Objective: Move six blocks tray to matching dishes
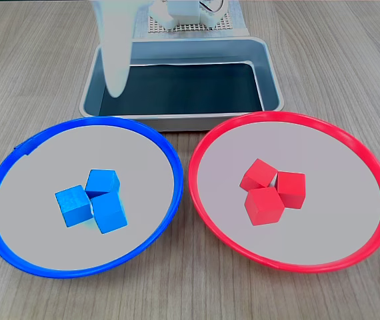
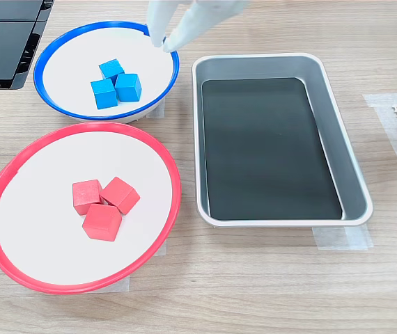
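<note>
Three blue blocks [image 1: 94, 203] [image 2: 117, 83] lie bunched in the middle of the blue-rimmed dish [image 1: 17, 150] [image 2: 52, 49]. Three red blocks [image 1: 270, 190] [image 2: 102, 203] sit clustered in the red-rimmed dish [image 1: 370, 167] [image 2: 17, 156]. The silver tray [image 1: 273, 73] [image 2: 355, 174] shows only its dark bare bottom. My white gripper [image 1: 117, 90] [image 2: 163, 45] hangs above the gap between the blue dish's rim and the tray's corner. Its fingertips are together and hold nothing.
A black device [image 2: 3, 42] lies at the left edge of a fixed view, beside the blue dish. The arm's base on a perforated mat [image 1: 190, 20] stands behind the tray. Bare wooden tabletop [image 2: 268, 285] surrounds the dishes.
</note>
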Tool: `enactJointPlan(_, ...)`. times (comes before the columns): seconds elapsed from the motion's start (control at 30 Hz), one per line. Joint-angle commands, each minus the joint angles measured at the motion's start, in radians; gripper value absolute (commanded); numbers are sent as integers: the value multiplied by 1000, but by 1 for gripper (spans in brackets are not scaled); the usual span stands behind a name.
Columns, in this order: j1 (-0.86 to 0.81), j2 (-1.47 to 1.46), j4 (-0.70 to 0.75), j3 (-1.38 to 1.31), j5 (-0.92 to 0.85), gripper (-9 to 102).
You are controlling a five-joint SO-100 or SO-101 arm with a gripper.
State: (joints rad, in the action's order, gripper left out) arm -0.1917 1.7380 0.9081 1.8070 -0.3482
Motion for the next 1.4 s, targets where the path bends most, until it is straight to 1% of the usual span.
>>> enactJointPlan(0.0,67,252,-160,233,322,0)
enactJointPlan(0.13,169,634,-236,629,391,0)
enactJointPlan(0.2,183,822,-264,802,413,0)
enactJointPlan(0.27,176,1025,-258,969,414,0)
enactJointPlan(0.33,150,1246,-178,1103,403,0)
enactJointPlan(0.47,117,1457,-71,1206,391,0)
enactJointPlan(0.5,107,1500,-23,1215,390,0)
enactJointPlan(0.53,101,1565,60,1215,397,0)
enactJointPlan(0.6,106,1589,92,1215,402,0)
enactJointPlan(1.37,103,1589,92,1215,400,0)
